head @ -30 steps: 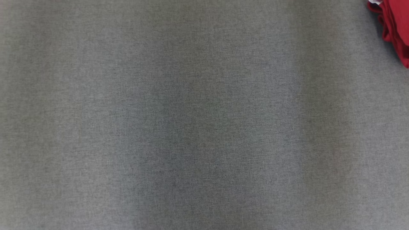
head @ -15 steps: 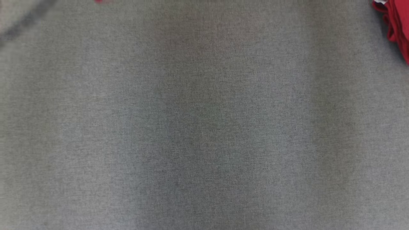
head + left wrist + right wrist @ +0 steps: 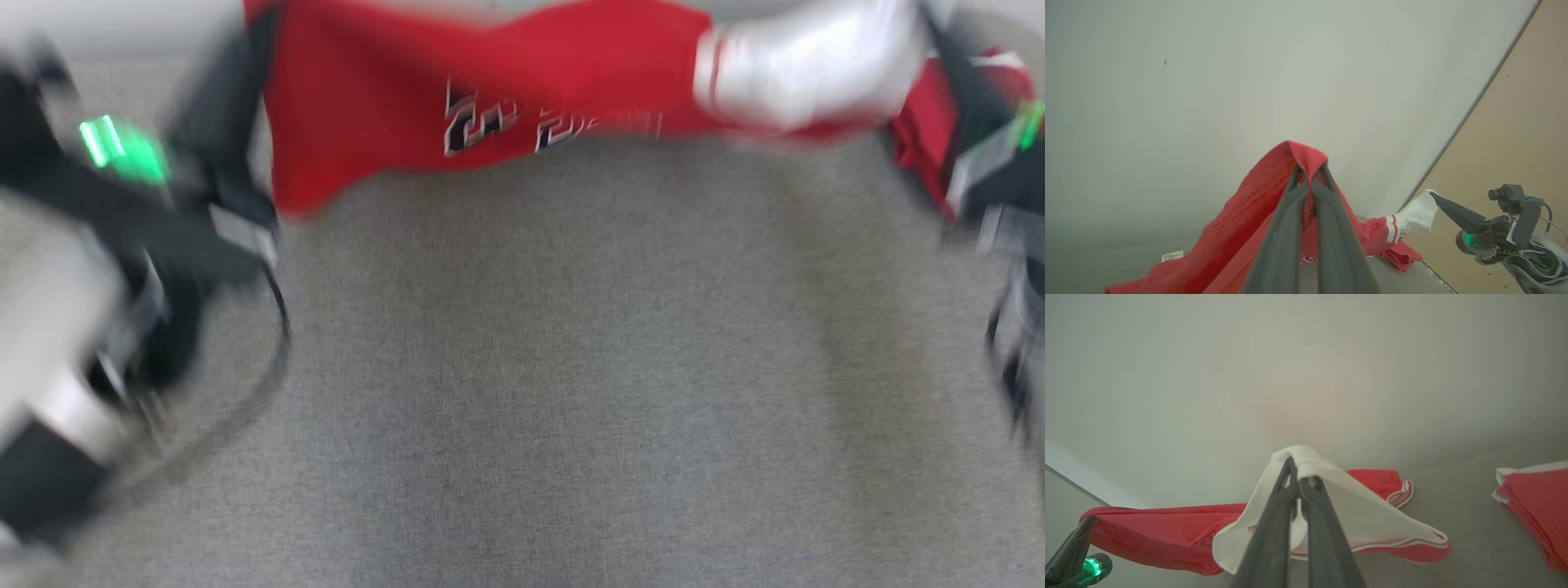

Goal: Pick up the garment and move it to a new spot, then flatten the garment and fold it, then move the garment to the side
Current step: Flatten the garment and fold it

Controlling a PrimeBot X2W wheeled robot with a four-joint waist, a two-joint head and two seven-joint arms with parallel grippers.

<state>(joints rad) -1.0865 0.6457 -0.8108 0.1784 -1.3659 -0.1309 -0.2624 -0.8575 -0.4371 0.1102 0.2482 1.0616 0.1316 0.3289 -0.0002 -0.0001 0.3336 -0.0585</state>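
Note:
The garment [image 3: 490,82], a red shirt with dark lettering and a white sleeve [image 3: 800,73], hangs stretched between both grippers above the far part of the grey table [image 3: 522,367]; the head view is blurred. My left gripper [image 3: 263,20] is shut on a red edge, and the left wrist view shows the garment [image 3: 1241,220] pinched at the left gripper's [image 3: 1309,173] tips. My right gripper [image 3: 929,15] is shut on the white sleeve [image 3: 1355,498], pinched at the right gripper's [image 3: 1296,467] tips. The right gripper [image 3: 1433,197] also shows across the cloth in the left wrist view.
Another red garment [image 3: 1535,506] lies folded on the table to the right, also seen at the right of the head view. A pale wall [image 3: 1249,81] stands behind the table. A tan surface [image 3: 1515,122] lies beyond the table's right edge.
The head view has swung, so the camera has moved. Both arms and the stretched red garment now show at its top, where earlier there was grey table and the folded pile's corner.

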